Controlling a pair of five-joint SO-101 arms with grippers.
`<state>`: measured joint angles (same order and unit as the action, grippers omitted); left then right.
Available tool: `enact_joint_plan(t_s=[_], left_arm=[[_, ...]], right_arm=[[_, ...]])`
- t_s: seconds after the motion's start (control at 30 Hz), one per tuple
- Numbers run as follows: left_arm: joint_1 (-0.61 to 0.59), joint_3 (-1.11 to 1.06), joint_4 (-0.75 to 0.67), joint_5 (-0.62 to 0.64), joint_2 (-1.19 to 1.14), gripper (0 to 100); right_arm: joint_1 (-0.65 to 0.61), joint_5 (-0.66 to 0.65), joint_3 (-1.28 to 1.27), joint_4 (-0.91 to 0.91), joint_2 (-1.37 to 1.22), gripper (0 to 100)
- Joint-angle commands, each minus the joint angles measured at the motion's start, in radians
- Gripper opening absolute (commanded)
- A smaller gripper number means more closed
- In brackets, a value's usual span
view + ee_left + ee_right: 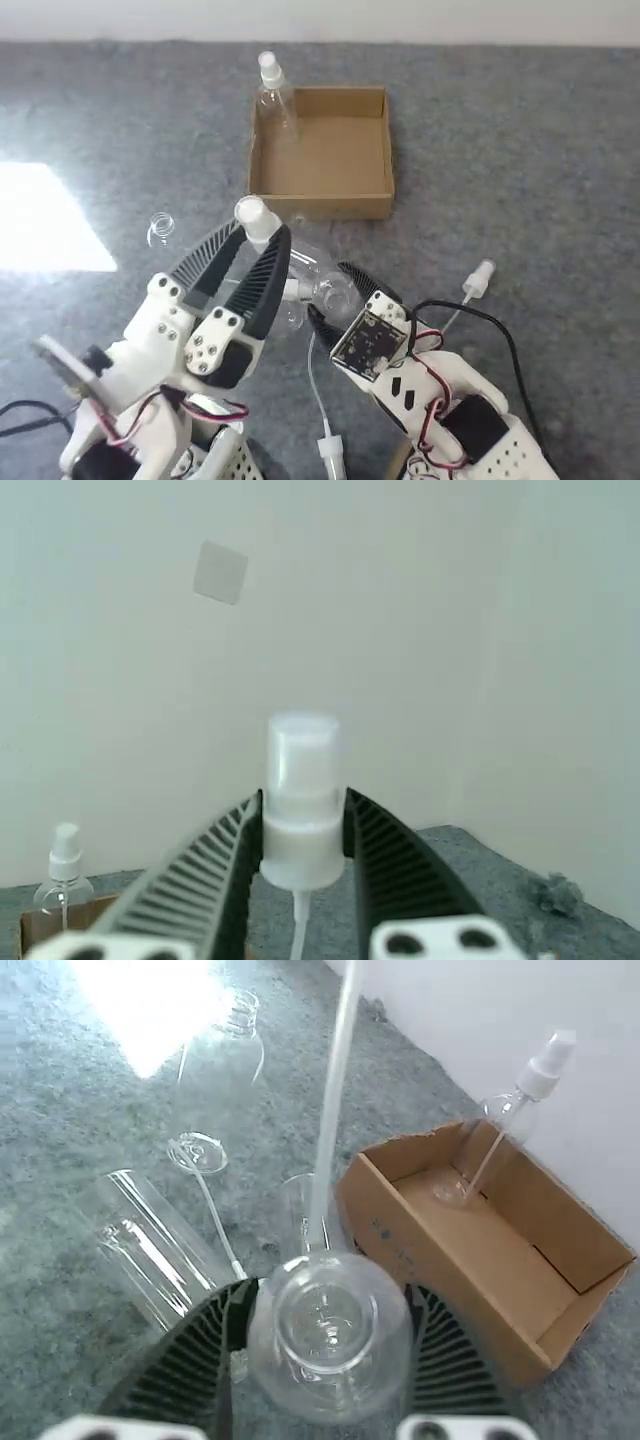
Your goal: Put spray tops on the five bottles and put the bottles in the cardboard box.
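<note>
My left gripper (262, 231) is shut on a white spray top (250, 213), held upright (303, 770) above the table in front of the cardboard box (372, 152). Its thin dip tube (335, 1110) hangs down to the open mouth of a clear bottle (330, 1345). My right gripper (330, 290) is shut on that bottle, its fingers (180, 1370) on either side of the body. One bottle with a spray top (272, 88) stands in the box's far left corner (520, 1100).
An open bottle (160, 228) stands left of the arms. Another clear bottle (150, 1245) lies beside the held one. Loose spray tops lie at the right (480, 280) and near the front edge (330, 452). The box floor (500, 1250) is mostly bare.
</note>
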<state>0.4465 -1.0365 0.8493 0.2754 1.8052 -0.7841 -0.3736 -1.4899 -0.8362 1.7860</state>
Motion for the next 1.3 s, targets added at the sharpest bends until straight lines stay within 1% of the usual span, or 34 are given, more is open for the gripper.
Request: enact_joint_plan(t_s=[0.0, 0.23, 0.33, 0.43, 0.57, 0.67, 0.77, 0.9, 1.2, 1.27], left_arm=[[0.005, 0.059, 0.017, -0.003, 0.014, 1], [0.008, 0.051, 0.015, -0.002, 0.014, 1], [0.060, 0.042, 0.009, -0.003, 0.012, 1], [0.109, -0.004, -0.037, -0.008, 0.011, 1], [0.114, -0.074, -0.120, -0.008, 0.011, 1], [0.114, -0.084, -0.117, -0.012, 0.009, 1], [0.114, -0.097, -0.112, -0.044, 0.009, 1], [0.118, -0.134, -0.110, -0.044, 0.011, 1], [0.121, -0.151, -0.100, -0.043, 0.014, 1], [0.121, -0.163, -0.098, -0.043, 0.014, 1]], right_arm=[[0.035, -0.061, -0.028, 0.085, 0.018, 8.2], [0.048, -0.060, -0.026, 0.090, 0.024, 8.4], [0.047, -0.058, -0.026, 0.093, 0.024, 8.4], [0.041, -0.058, -0.025, 0.094, 0.024, 8.4], [0.013, -0.058, -0.025, 0.088, 0.024, 8.4], [0.015, -0.058, -0.023, 0.087, 0.024, 8.4], [0.015, -0.058, 0.000, 0.061, 0.024, 8.4], [0.015, -0.058, 0.025, 0.024, 0.024, 8.1], [0.016, -0.055, 0.026, 0.018, 0.024, 8.4], [0.016, -0.023, 0.038, 0.001, 0.024, 8.4]])
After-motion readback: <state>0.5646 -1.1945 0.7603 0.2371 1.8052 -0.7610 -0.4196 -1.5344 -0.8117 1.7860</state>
